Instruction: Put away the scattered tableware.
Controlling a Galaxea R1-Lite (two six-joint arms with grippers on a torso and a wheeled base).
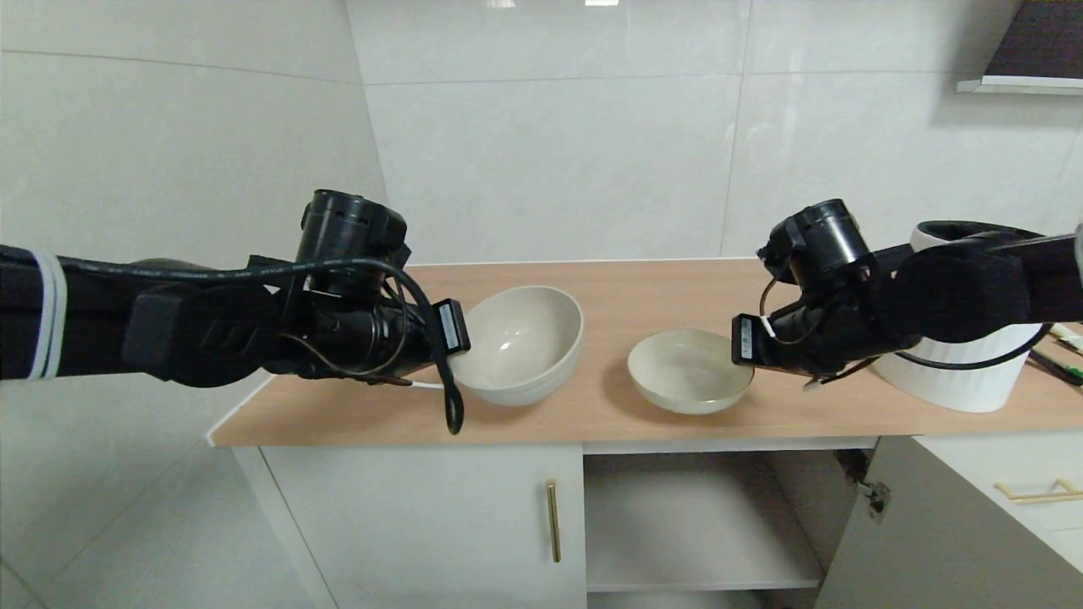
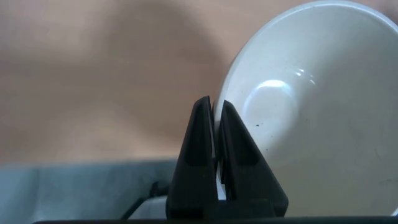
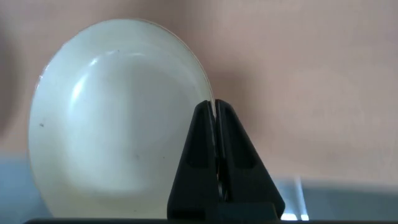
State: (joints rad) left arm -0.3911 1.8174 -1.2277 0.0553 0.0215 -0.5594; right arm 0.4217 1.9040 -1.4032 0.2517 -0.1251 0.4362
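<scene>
Here, left fingers (image 2: pixel 200 146) gripping deep bowl (image 2: pixel 317 118), right fingers (image 3: pixel 200 152) gripping shallow bowl (image 3: pixel 118 118)

I'm standing in a kitchen: white tiles (image 1: pixel 550 152) are covering the walls, and a wooden table (image 1: pixel 660 292) is carrying a big bowl (image 1: pixel 525 342) and a small bowl (image 1: pixel 689 370) over white cupboards (image 1: pixel 406 524) with brass handles (image 1: pixel 552 520).

The table (image 1: pixel 660 288) is carrying 2 bowls: 1 larger bowl (image 1: pixel 525 342) and 1 smaller bowl (image 1: pixel 689 372). It is also carrying 1 white ribbed pot (image 1: pixel 973 389). 2 hands are showing, 1 left hand (image 1: pixel 457 338) and 1 right hand (image 1: pixel 746 342), each gripping 1 bowl rim. Below the table, 1 closed door (image 1: pixel 423 516), 1 open door (image 1: pixel 931 541), 1 shelf (image 1: pixel 702 558) and 2 gold handles are showing: 1 upright handle (image 1: pixel 552 520) and 1 level handle (image 1: pixel 1036 492).
</scene>
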